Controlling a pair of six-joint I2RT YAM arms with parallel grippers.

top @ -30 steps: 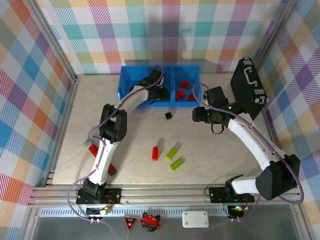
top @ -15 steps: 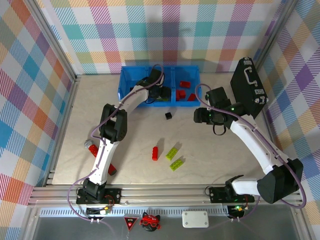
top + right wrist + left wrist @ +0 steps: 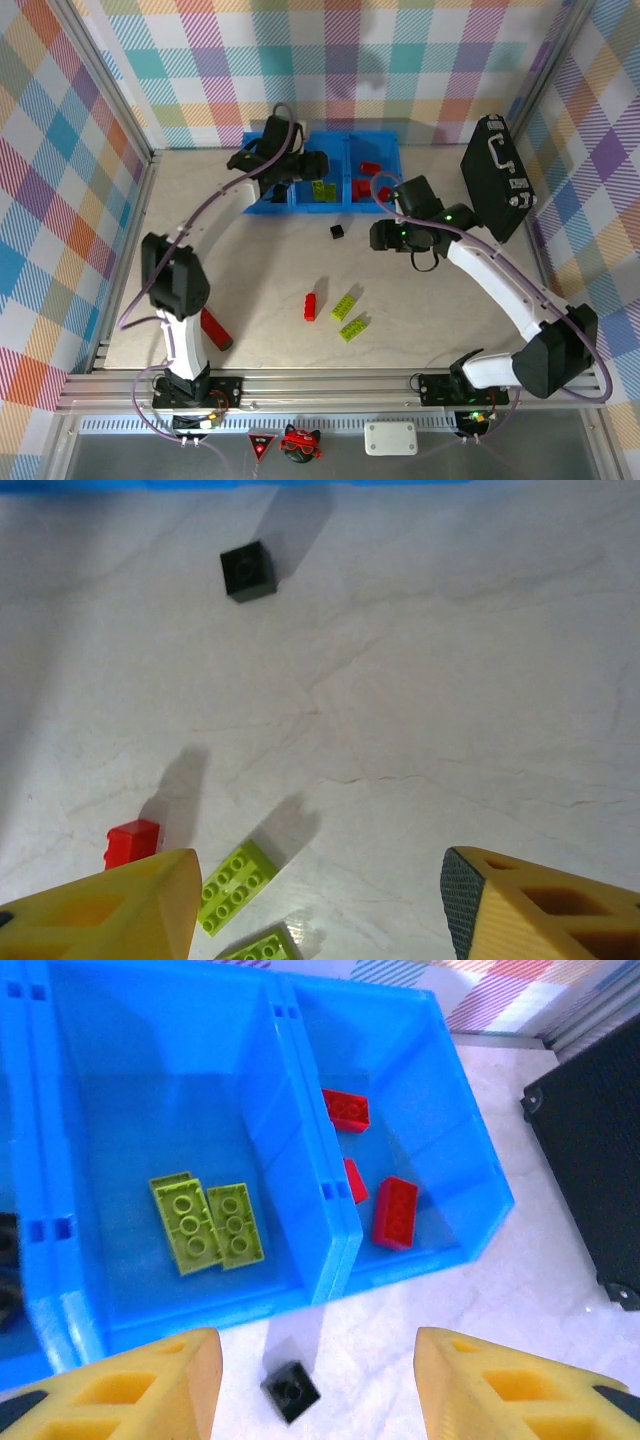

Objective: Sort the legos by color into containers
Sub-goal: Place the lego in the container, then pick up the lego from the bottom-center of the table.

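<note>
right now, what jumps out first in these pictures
The row of translucent blue plastic bins at the far edge stands out, lime green studded bricks in the middle one, red bricks in the right. Nearer, a small black brick, a red brick and two lime bricks lie loose on the table.

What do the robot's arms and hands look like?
The left arm and right arm are white tubes with chunky black joints. A thin purplish cable loops along each one. The left hand and right hand have yellow wedge-shaped fingers with hollow cut-outs.
</note>
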